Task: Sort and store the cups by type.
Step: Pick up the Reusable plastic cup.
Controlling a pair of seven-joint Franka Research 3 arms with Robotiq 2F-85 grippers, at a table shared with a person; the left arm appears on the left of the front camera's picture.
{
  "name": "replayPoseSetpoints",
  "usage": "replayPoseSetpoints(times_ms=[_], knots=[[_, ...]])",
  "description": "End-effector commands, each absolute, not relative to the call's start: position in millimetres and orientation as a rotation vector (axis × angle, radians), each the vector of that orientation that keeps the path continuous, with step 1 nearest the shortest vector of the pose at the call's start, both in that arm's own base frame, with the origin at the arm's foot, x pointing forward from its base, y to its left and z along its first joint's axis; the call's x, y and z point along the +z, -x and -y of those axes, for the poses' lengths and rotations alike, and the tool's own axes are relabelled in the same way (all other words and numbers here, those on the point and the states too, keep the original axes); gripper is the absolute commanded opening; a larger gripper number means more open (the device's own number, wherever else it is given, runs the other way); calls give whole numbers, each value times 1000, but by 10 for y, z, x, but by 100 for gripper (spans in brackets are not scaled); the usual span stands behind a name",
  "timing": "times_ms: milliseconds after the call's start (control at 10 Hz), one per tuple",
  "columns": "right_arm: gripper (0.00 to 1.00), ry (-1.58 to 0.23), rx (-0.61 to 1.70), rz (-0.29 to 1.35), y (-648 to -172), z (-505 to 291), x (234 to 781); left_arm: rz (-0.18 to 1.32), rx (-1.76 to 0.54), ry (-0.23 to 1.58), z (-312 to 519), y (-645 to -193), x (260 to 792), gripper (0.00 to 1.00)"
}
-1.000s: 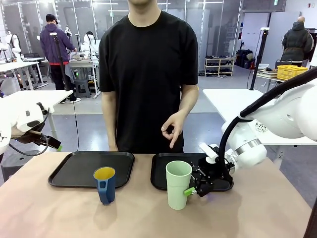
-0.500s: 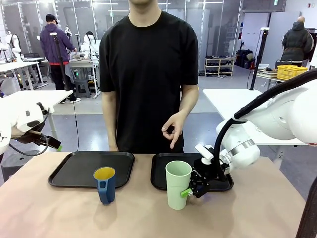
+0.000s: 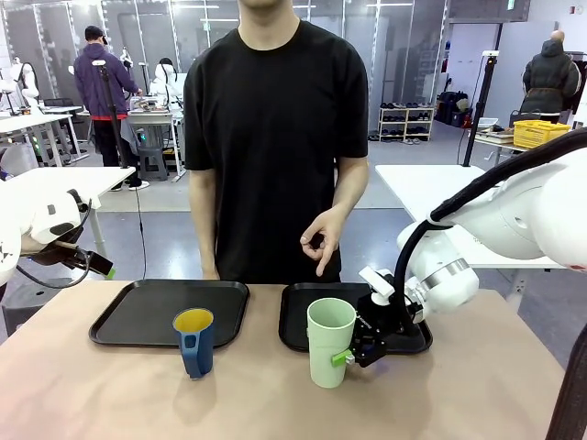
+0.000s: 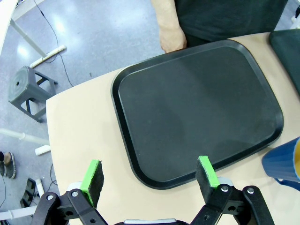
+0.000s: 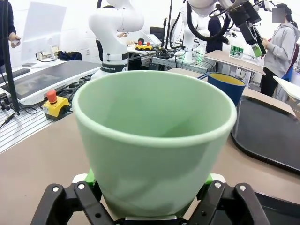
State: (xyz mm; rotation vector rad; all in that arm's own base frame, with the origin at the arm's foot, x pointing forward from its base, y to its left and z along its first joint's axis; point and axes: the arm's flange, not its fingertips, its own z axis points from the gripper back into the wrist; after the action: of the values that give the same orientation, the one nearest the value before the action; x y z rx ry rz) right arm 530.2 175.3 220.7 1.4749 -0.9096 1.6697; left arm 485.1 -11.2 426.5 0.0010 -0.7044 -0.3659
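A pale mint-green cup [image 3: 330, 341] stands on the table in front of the right tray. My right gripper [image 3: 353, 353] reaches it low from the right. In the right wrist view the mint-green cup [image 5: 154, 145] sits between the open jaws, green pads [image 5: 89, 178] close beside its base. A dark blue mug [image 3: 194, 341] with a yellow inside stands just in front of the left tray, also seen as the blue mug [image 5: 227, 84] and the mug [image 4: 283, 161]. My left gripper [image 4: 150, 173] hangs open and empty to the left of the left tray.
Two black trays lie side by side: the left tray [image 3: 138, 316], the same tray [image 4: 197, 108], and the right tray [image 3: 298, 321], both bare. A person stands at the far edge, one hand [image 3: 321, 243] hanging above the right tray.
My right gripper has slid left along the table, closing in around the mint-green cup's base. The cup, the mug and the left arm stay put.
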Motion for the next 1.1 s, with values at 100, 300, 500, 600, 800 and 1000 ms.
replayPoseSetpoints(times_ms=[100,300,500,600,800,1000], knots=[[66,-1474,1675,928,-5337,-1747,2231,699,-379,-14,106,-4851,4285,100],[56,-1459,1649,922,-5312,-1774,2389,699,-379,-14,106,-4851,4285,100],[56,-1392,1577,934,-5259,-1790,2798,699,-379,-14,106,-4851,4285,100],[56,-1363,1534,963,-5226,-1781,2993,699,-379,-14,106,-4851,4285,100],[56,-1284,1443,974,-5195,-1775,3225,699,-379,-14,106,-4851,4285,100],[56,-1260,1401,977,-5176,-1783,3308,699,-379,-14,106,-4851,4285,100]])
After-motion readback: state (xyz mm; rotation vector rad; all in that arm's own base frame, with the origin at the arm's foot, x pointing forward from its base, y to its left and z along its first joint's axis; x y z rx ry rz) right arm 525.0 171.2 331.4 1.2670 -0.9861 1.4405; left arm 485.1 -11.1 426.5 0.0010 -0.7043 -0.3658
